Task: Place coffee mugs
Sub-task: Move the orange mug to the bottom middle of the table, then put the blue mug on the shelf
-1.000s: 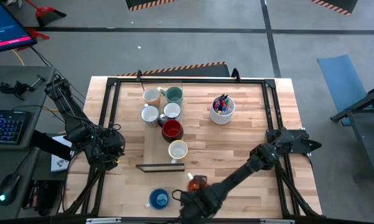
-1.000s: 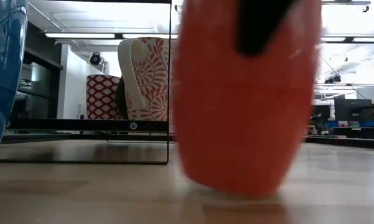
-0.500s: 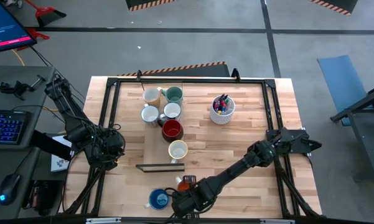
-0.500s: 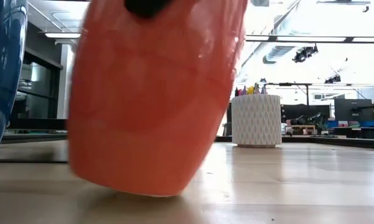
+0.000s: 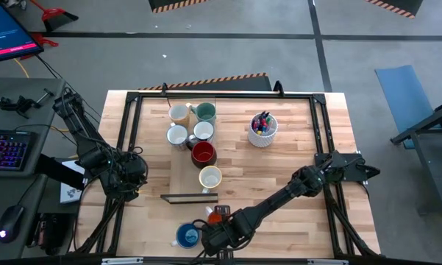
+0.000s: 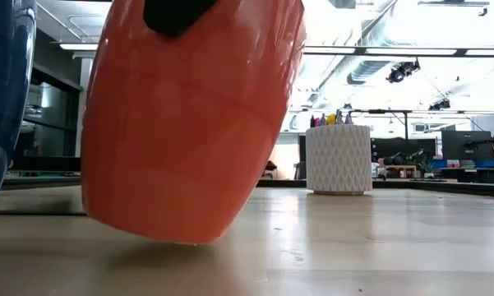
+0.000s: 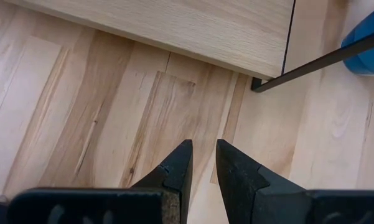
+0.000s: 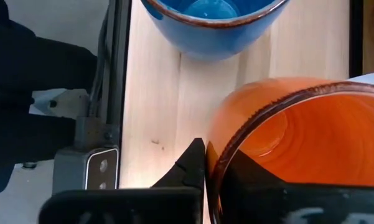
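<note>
My right gripper (image 5: pixel 216 221) is shut on an orange mug (image 5: pixel 219 213) near the table's near edge, just right of a blue mug (image 5: pixel 187 235) that stands on its base. The orange mug fills the low view (image 6: pixel 189 123), tilted. Several more mugs stand on a pale board (image 5: pixel 178 165): cream (image 5: pixel 179 112), teal (image 5: pixel 204 112), two white (image 5: pixel 176 135), dark red (image 5: pixel 204 153) and pale yellow (image 5: pixel 209 177). My left gripper (image 5: pixel 129 177) waits at the table's left edge, empty, its fingers (image 7: pixel 202 149) nearly together. My right gripper pinches the orange mug's rim and wall (image 8: pixel 219 163), one finger outside (image 8: pixel 193 165) and one inside the cup. The fingers come from above, slanting from the table's near right. The mug is tilted. I cannot tell whether its base (image 6: pixel 177 237) touches the table.
A white cup of coloured pens (image 5: pixel 262 130) stands at the far right of the table. A dark bar (image 5: pixel 190 197) lies along the board's near edge, just beyond the orange mug. Black rails (image 5: pixel 125 140) frame the table. Bare wood lies right of the orange mug.
My right gripper has carried the orange mug toward the table's left edge, closer to the blue mug. Most of the move came first, then it slowed. The mug now leans more than it did.
</note>
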Controlling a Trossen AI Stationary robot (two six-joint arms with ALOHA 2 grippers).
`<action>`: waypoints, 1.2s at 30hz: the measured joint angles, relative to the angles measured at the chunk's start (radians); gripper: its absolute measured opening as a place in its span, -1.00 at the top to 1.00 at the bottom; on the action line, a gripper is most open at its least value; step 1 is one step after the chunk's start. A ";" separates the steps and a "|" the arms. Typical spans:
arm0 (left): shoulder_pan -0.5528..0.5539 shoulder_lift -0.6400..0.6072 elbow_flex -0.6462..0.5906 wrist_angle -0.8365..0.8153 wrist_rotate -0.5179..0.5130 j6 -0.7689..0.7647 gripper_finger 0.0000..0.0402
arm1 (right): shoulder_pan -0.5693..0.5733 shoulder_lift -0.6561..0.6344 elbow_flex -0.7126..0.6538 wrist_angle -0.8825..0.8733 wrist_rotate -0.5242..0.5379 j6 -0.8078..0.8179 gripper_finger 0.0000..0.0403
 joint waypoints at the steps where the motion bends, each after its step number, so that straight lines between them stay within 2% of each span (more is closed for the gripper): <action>1: 0.000 0.000 0.000 0.000 0.000 0.000 0.69 | 0.000 0.000 0.000 0.000 0.000 -0.001 0.98; 10: 0.000 0.000 0.000 0.000 0.001 -0.001 0.69 | 0.000 -0.002 0.001 -0.006 0.004 0.021 0.71; 15: 0.000 0.000 0.000 0.000 0.001 -0.002 0.69 | -0.001 -0.002 0.001 -0.006 0.003 0.021 0.63; 24: 0.000 0.000 0.000 0.000 0.001 -0.007 0.69 | -0.002 -0.019 0.004 -0.004 -0.001 0.025 0.60; 36: 0.000 0.000 0.000 0.000 0.007 -0.007 0.69 | 0.001 -0.104 0.004 -0.054 -0.004 -0.033 0.60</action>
